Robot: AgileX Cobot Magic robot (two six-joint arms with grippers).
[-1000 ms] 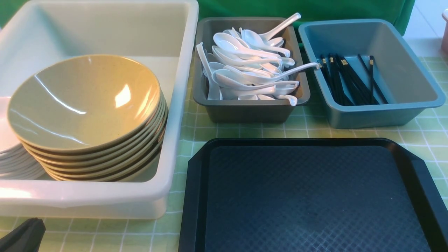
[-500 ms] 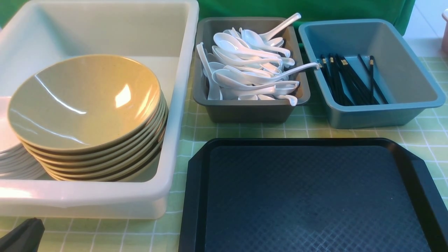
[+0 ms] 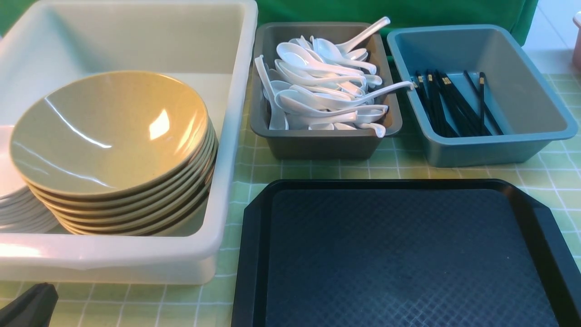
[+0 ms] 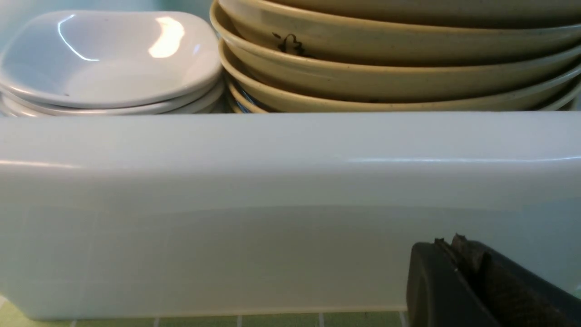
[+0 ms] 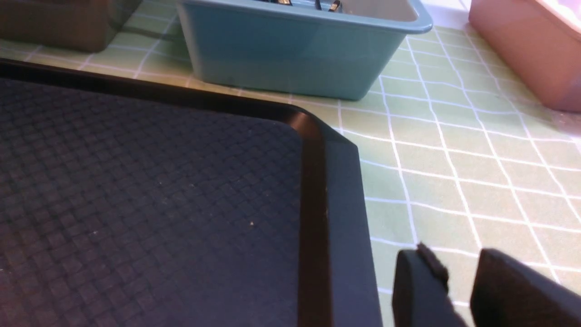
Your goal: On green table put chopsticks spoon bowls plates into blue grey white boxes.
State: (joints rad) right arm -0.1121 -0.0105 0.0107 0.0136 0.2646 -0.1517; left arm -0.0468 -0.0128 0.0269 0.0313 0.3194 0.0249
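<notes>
My left hand (image 3: 27,306) sits low at the near left corner of the tabletop (image 3: 386,170), clenched on nothing, its dark fingers (image 4: 458,281) pressed together just in front of the near wall of the white tub (image 4: 227,181). My right hand (image 5: 458,290) hangs over the checked green cloth close beside the right edge of the black tray (image 5: 313,218); there is a narrow gap between its two fingers and nothing sits in it, so it is released and empty.

The tray (image 3: 254,254) lies flat along the near edge, right of the tub, with nothing on its textured floor.

The tub (image 3: 136,259) fills the left side of the tabletop. Inside it, toward the near wall, the bowls (image 3: 109,136) stand in one nested stack, tan with darker rims, leaning a little. Touching them on the left is a stack of the plates (image 4: 109,59), small, white and glossy.

Farther back, in the middle, the grey box (image 3: 317,145) holds a loose heap of white spoons (image 3: 317,91); one handle pokes up over its far rim and another juts over its right rim. Just right of it, near the far right corner, the blue box (image 3: 481,150) holds the chopsticks (image 3: 449,104), lying together against its left side, gold bands toward the far wall. A pink box (image 5: 522,50) stands beyond it at the right edge.
</notes>
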